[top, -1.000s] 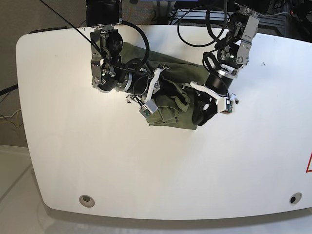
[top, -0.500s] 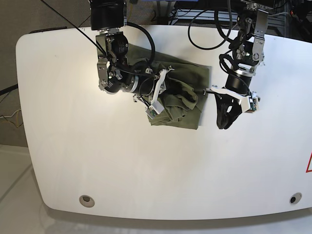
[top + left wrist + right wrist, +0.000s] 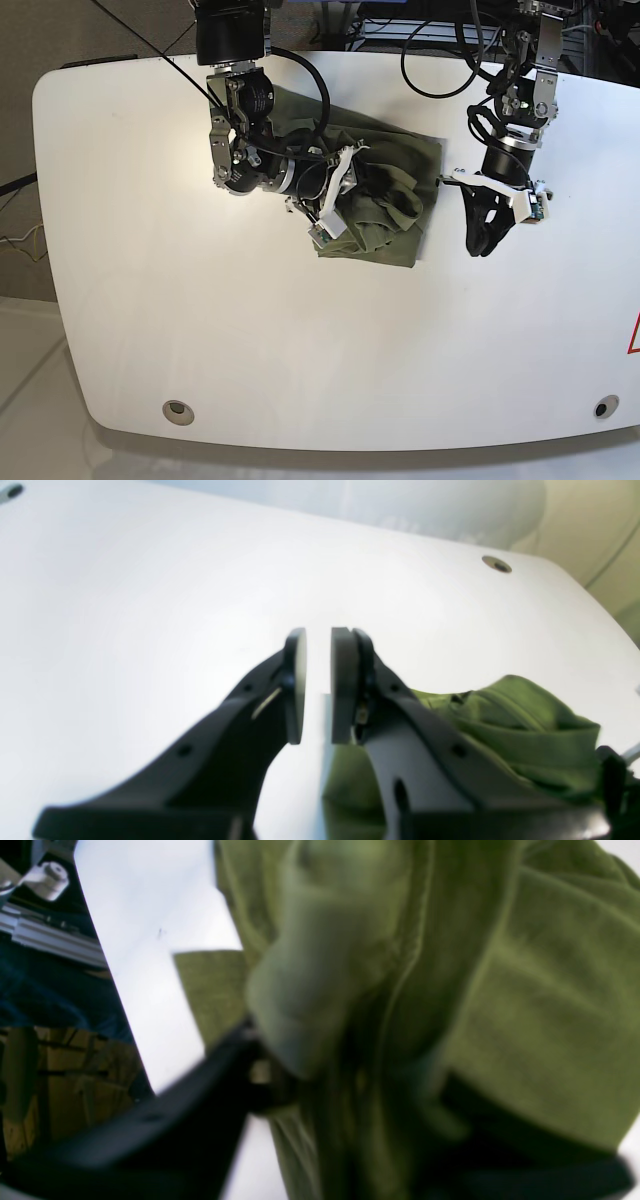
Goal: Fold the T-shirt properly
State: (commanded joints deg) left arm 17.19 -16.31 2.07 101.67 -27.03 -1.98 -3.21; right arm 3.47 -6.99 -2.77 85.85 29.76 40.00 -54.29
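Over on the far side of the table my right gripper pinches a fold of the bunched T-shirt, mid-fold I reckon. Left gripper hangs just beside it, pads nearly together, empty. Next it needs a hem.

On the table, the T-shirt lies bunched toward the far edge, near 12 o'clock from centre. The right gripper sits on the cloth from its 9 o'clock side, folds bunched between its jaws. The left gripper hangs just beside the shirt at 3 o'clock, apart from it.
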